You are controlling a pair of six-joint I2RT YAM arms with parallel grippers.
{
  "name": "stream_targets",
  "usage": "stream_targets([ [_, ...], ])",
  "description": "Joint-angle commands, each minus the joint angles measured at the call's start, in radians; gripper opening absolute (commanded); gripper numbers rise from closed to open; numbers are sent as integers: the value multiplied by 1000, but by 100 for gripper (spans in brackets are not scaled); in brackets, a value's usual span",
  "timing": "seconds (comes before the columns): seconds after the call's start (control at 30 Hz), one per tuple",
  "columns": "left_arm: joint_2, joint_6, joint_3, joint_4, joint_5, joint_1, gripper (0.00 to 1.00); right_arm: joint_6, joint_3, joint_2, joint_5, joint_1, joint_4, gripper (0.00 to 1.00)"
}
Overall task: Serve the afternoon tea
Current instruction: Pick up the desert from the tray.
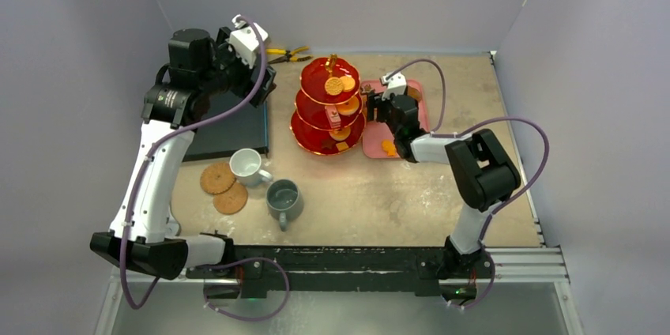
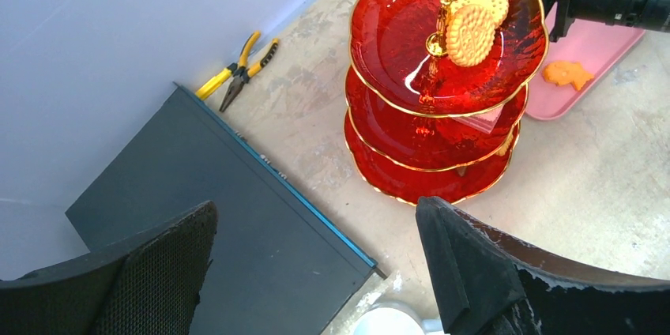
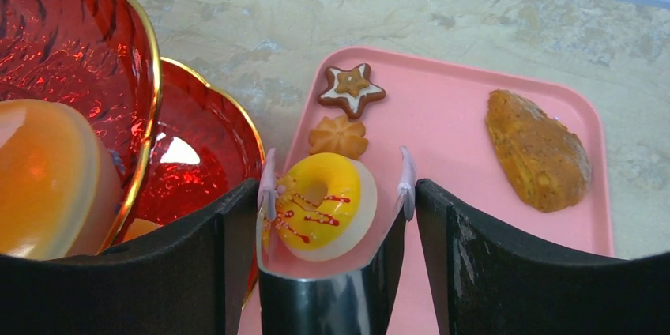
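Observation:
The red three-tier stand stands mid-table with round biscuits on its top tier. My right gripper is shut on metal tongs, and the tongs hold a yellow iced doughnut over the pink tray, right beside the stand's lower tiers. On the tray lie a star biscuit, a small orange cookie and a brown pastry. My left gripper hangs open and empty above the dark slab's corner. The white mug, grey mug and two cork coasters sit front left.
A flat dark slab lies at the left under the left arm. Yellow-handled pliers rest near the back wall. Walls close the table at the back and both sides.

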Motion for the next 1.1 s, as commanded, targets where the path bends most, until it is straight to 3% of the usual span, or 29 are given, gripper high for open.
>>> stream_targets([
  [0.0,-35,-9,-5,14,17,4,96,28,36,21,1,12,42,72],
  [0.43,-29,-2,-7,25,32,3,95,87,-28,-30,46,13,4,56],
  [0.6,-26,0,-2,27,35,4,95,121,-70,-63,62,13,-21,68],
  [0.87,-24,-1,7,32,39,4,94,139,-112,-104,69,16,-16,70],
  [0.97,-24,3,7,32,34,4,94,147,-128,-109,71,21,-9,63],
  [1.07,-23,1,2,35,39,4,93,145,-142,-134,88,29,-6,48],
])
